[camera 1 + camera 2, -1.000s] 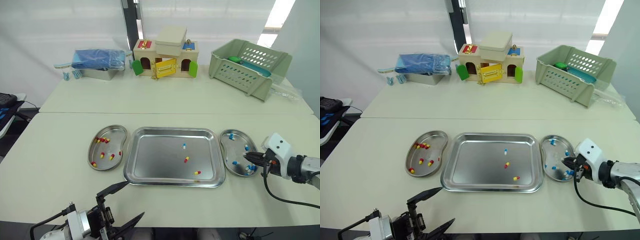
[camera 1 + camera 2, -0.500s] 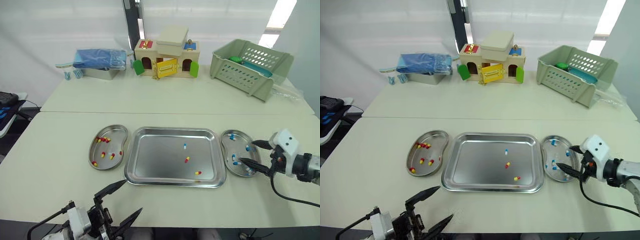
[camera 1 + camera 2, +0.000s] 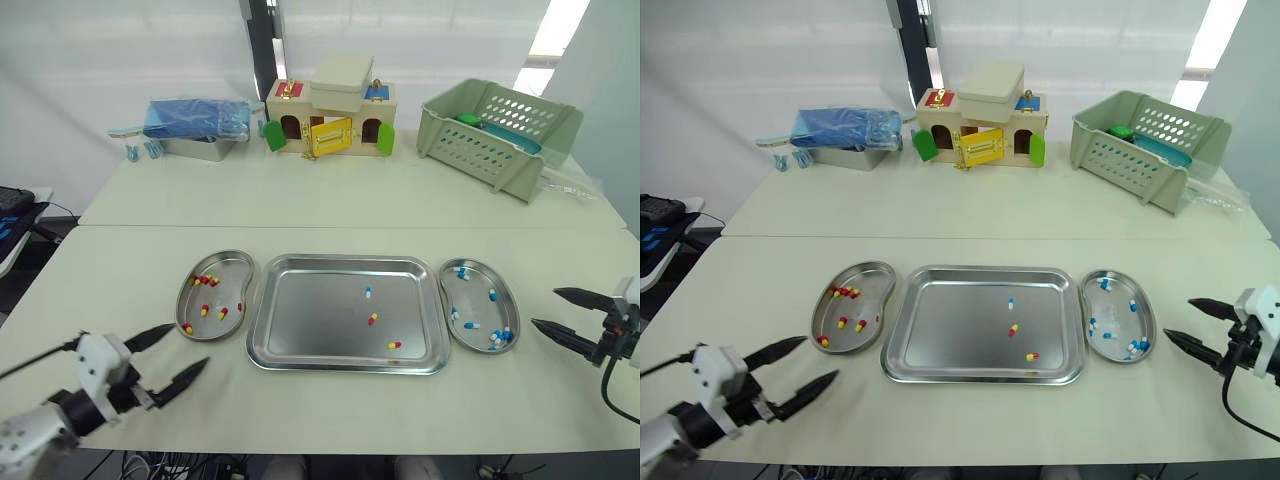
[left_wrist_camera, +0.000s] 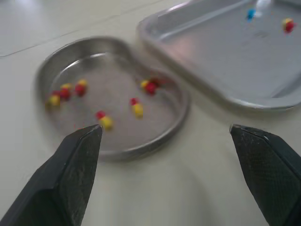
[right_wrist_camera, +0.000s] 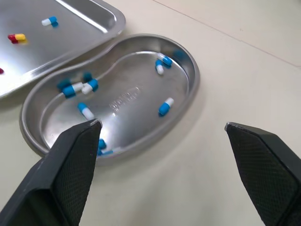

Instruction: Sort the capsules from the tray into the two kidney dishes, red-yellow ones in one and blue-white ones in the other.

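Note:
A steel tray (image 3: 300, 320) lies mid-table holding one blue-white capsule (image 3: 368, 292) and two red-yellow capsules (image 3: 373, 319), (image 3: 395, 345). To its left, a kidney dish (image 3: 232, 255) holds several red-yellow capsules (image 4: 106, 122). To its right, a second kidney dish (image 3: 480, 263) holds several blue-white capsules (image 5: 163, 107). My left gripper (image 3: 190, 345) is open and empty, low over the table near the front of the left dish. My right gripper (image 3: 545, 308) is open and empty, just right of the right dish and apart from it.
At the back of the table stand a toy house (image 3: 330, 120), a green basket (image 3: 500, 135) and a blue bag on a metal box (image 3: 195, 125). Bare tabletop surrounds the dishes at the front.
My right gripper, shut over the right dish a second ago, has opened and drawn back to the right. My left gripper has swung from the table's front edge out to the left dish.

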`<action>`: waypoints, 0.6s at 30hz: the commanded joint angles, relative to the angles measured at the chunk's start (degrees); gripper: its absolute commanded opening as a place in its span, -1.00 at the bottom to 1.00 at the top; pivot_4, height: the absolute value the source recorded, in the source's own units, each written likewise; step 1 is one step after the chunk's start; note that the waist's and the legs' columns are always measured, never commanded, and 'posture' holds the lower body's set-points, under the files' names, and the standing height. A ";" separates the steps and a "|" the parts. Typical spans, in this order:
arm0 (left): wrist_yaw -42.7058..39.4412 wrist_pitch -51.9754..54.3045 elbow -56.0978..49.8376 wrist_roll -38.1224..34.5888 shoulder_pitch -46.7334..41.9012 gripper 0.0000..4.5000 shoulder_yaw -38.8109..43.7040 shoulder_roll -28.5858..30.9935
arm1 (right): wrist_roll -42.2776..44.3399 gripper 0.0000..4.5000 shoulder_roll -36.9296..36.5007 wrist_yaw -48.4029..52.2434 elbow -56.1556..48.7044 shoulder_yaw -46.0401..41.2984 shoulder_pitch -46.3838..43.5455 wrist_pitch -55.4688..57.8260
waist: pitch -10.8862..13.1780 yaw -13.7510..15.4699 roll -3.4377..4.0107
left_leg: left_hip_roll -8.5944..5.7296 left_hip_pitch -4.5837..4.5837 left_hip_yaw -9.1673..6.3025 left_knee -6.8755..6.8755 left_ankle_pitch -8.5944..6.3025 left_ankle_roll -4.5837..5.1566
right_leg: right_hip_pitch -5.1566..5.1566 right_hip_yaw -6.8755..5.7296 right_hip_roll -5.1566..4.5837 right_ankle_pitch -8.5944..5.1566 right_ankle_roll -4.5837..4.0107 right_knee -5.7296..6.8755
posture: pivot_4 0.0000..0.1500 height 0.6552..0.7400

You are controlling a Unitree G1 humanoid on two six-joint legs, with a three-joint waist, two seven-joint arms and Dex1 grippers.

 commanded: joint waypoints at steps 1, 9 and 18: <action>-2.31 2.10 8.73 0.92 -3.09 1.00 5.48 4.43 | -0.32 0.98 -1.18 1.17 3.54 -1.20 -1.13 -3.85 | 0.00 -0.25 0.00 | 0.00 0.00 0.02 -0.01 0.00 0.00 | 0.00 0.01 0.00 0.00 0.00 -0.02 | 1.00 1.00; -6.00 1.96 20.79 4.65 -10.91 1.00 7.04 9.87 | -0.44 0.98 -1.47 0.90 7.21 -1.31 -2.19 -6.23 | 0.01 -0.83 0.03 | 0.00 -0.01 0.02 -0.02 0.00 -0.01 | -0.03 0.01 0.00 0.00 0.00 0.01 | 1.00 1.00; -7.58 3.72 21.05 6.86 -12.94 1.00 6.91 10.23 | 0.12 0.98 -1.54 0.65 6.70 -1.94 -0.98 -5.68 | 0.01 -0.95 0.03 | 0.01 -0.01 0.03 -0.01 0.00 -0.01 | -0.06 0.03 0.00 0.00 0.00 0.05 | 1.00 1.00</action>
